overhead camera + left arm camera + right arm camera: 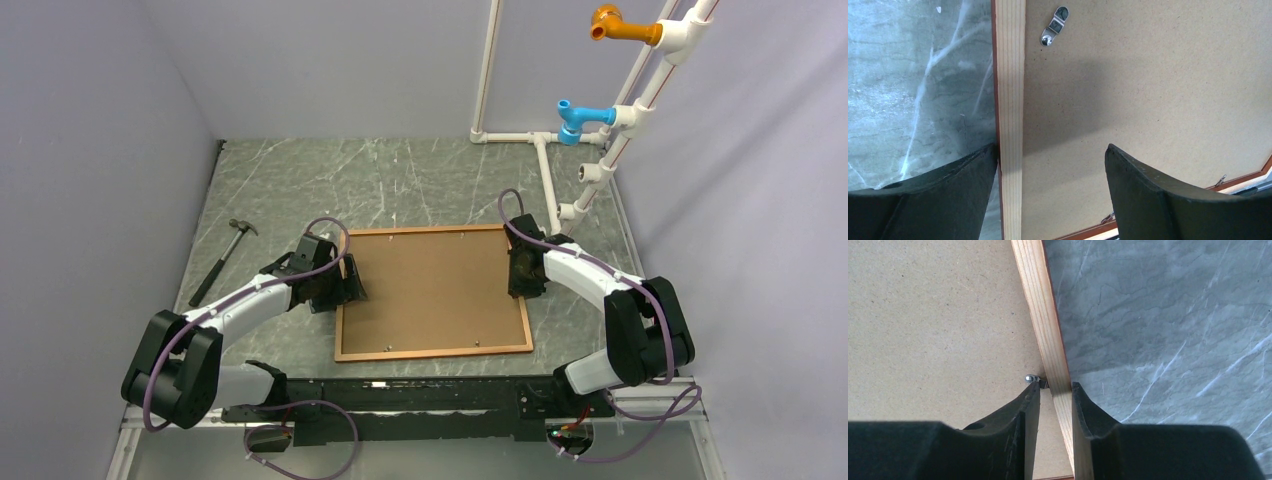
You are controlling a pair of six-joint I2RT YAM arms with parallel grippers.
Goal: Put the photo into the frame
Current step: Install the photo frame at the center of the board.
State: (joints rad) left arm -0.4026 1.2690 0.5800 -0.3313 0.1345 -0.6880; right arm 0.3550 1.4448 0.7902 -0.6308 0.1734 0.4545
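Observation:
The frame (432, 351) lies face down on the table, its thin reddish-brown rails around a plain brown backing board (435, 290). The photo is hidden. My left gripper (345, 285) is open and straddles the left rail (1010, 75); one finger is outside it and the other over the board (1148, 75), in the left wrist view (1050, 147). My right gripper (520, 272) is narrowed around the right rail (1040, 305). Its outer finger presses the rail's outside edge and its inner finger touches a metal clip (1031, 378), in the right wrist view (1056, 383).
A hammer (222, 262) lies on the marble table left of the frame. White pipework with blue and orange fittings (620, 115) stands at the back right. Another metal turn clip (1054, 26) sits on the board near the left rail. Grey walls close both sides.

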